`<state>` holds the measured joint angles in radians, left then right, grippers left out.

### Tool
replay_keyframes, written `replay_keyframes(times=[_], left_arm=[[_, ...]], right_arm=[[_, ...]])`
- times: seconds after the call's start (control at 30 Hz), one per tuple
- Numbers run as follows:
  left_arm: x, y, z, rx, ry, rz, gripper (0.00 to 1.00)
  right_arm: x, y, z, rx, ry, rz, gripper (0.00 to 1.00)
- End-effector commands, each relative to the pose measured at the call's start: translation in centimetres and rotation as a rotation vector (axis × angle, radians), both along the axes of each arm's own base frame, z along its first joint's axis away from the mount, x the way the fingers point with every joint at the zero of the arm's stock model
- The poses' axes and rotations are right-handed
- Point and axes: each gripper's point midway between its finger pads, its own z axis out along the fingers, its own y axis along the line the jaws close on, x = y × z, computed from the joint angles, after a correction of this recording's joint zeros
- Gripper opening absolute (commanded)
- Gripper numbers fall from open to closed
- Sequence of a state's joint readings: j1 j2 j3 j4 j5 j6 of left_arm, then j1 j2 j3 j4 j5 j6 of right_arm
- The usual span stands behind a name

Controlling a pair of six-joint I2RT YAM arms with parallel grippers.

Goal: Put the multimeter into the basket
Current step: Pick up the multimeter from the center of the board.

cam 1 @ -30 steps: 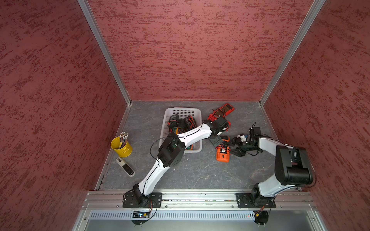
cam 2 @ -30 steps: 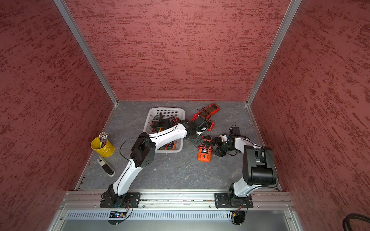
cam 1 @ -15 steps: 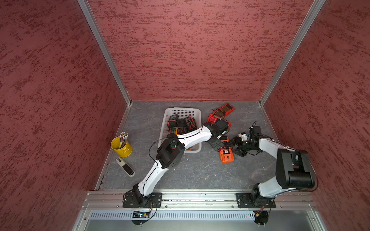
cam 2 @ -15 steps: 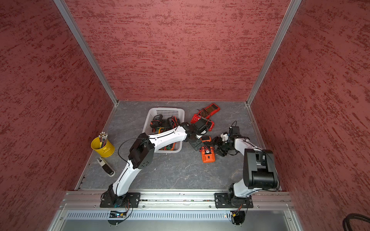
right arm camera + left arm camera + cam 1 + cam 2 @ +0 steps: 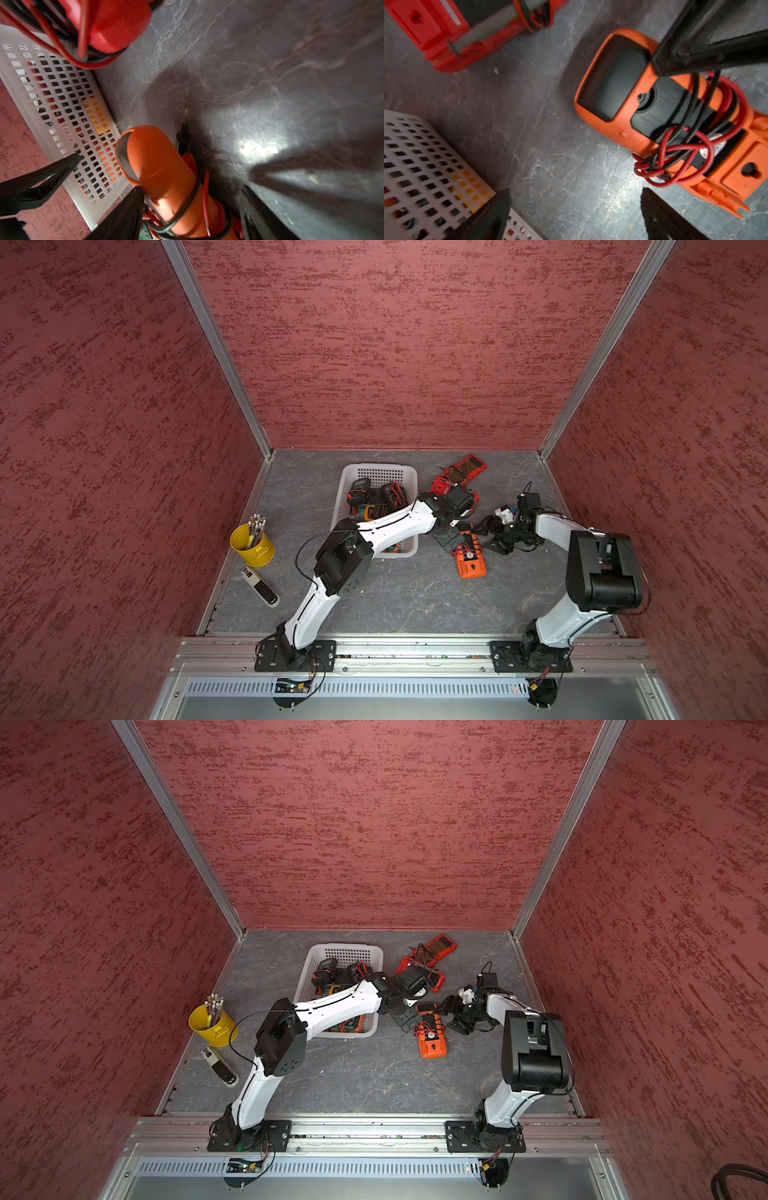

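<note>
An orange multimeter [image 5: 471, 564] wrapped in red and black leads lies back up on the floor, right of the white perforated basket [image 5: 376, 467]. My right gripper [image 5: 192, 188] straddles its far end [image 5: 162, 162]. One finger rests against it and a dark gap shows beside the other, so the gripper is open. My left gripper [image 5: 575, 190] is open over bare floor between the basket wall [image 5: 425, 155] and the orange multimeter [image 5: 623, 135]. In both top views the two grippers [image 5: 448, 538] [image 5: 484, 536] face each other across it [image 5: 432, 1046].
The basket [image 5: 345, 947] holds several multimeters [image 5: 359, 493]. Two red multimeters [image 5: 467, 466] [image 5: 442, 487] lie behind the grippers, the nearer one partly under my left wrist. A yellow cup of pencils [image 5: 251, 545] and a small black-and-white device [image 5: 259, 587] sit by the left wall.
The orange multimeter has slid a little to the right, toward the right arm. The right jaws have widened slightly. The left gripper has stayed open.
</note>
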<state>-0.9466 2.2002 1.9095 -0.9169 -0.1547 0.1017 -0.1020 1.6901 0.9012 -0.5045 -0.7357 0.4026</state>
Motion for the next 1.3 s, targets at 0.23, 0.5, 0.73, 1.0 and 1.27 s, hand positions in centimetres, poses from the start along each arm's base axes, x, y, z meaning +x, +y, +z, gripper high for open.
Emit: replay_keyframes(times=[0.23, 0.5, 0.73, 1.0, 1.27], left_arm=[[0.0, -1.7, -2.5, -0.034, 0.052, 0.01, 1.0], [0.6, -1.7, -3.6, -0.041, 0.088, 0.029, 1.0], [0.5, -2.3, -3.5, -0.058, 0.101, 0.026, 1.0], [0.2, -3.0, -3.3, -0.081, 0.113, 0.019, 1.0], [0.6, -3.0, -3.1, -0.092, 0.111, 0.036, 1.0]], right_arm=[[-1.4, 2.2, -0.8, 0.182, 0.01, 0.057, 0.73], [-2.4, 4.2, 1.0, 0.383, -0.011, 0.096, 0.72], [-1.5, 5.2, 4.3, 0.439, -0.119, 0.133, 0.68], [-1.7, 6.1, 5.7, 0.429, -0.165, 0.164, 0.61], [-3.9, 6.9, 3.6, 0.318, -0.062, 0.201, 0.57]])
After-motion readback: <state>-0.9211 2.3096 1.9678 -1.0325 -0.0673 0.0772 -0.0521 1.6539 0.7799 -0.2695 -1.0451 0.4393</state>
